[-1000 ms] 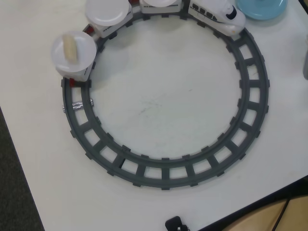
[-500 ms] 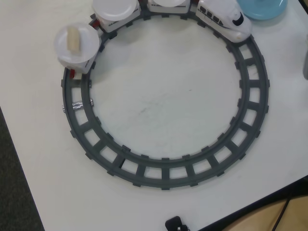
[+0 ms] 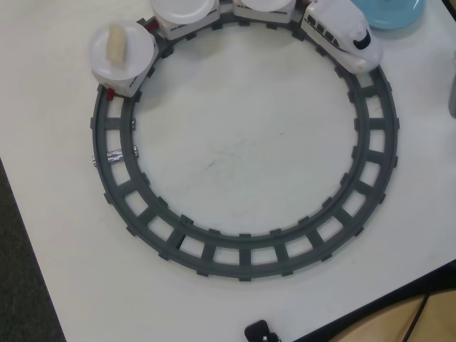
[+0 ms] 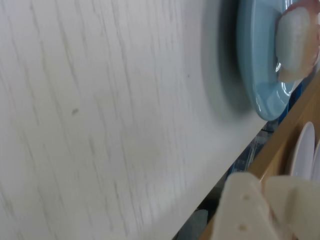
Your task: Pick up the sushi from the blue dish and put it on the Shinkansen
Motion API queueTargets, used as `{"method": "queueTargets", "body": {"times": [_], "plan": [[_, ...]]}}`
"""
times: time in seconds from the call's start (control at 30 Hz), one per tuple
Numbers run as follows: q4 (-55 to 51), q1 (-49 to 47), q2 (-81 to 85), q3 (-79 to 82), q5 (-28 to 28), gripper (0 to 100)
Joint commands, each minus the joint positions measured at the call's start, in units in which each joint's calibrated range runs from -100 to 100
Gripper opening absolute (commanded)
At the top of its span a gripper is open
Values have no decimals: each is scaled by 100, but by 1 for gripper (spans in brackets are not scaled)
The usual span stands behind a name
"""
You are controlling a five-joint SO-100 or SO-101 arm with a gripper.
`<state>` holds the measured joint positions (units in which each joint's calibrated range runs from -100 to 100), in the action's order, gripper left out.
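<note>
In the wrist view, a piece of sushi (image 4: 296, 42) is seen resting on the blue dish (image 4: 255, 65) at the upper right corner, while the pale fingers of the end effector (image 4: 272, 207) enter from the lower right edge. The sushi therefore lies up the frame from the end effector, well apart from it, with bare desk (image 4: 100, 120) to the left and the desk's edge running between them. The picture is blurred. The two fingers appear to lie close together with only a thin seam between them, and nothing is seen held; whether they are fully clenched cannot be told, and their bases are cut by the frame edge.

The long axis of the sushi appears to run roughly up and down the wrist picture, broadly in line with the direction from the fingers to the dish, though its far end is cropped. Which end points where cannot be told.

In the overhead view only a slice of the dish (image 3: 390, 14) is shown at the top right, just beside the nose of the train (image 3: 342, 34). Another piece (image 3: 115, 43) already sits on the plate of the rear car (image 3: 122, 53), its long axis running up and down that frame.

The coming move is judged to be a reach toward the dish, with the fingers opened across the short axis.
</note>
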<state>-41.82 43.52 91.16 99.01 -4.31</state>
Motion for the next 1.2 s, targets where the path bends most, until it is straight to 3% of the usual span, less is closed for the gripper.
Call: {"method": "queueTargets", "body": {"times": [0.0,1.17], "plan": [[-16,-56,91,-9,22,2],[301,-162,-18,-9,17,2]]}}
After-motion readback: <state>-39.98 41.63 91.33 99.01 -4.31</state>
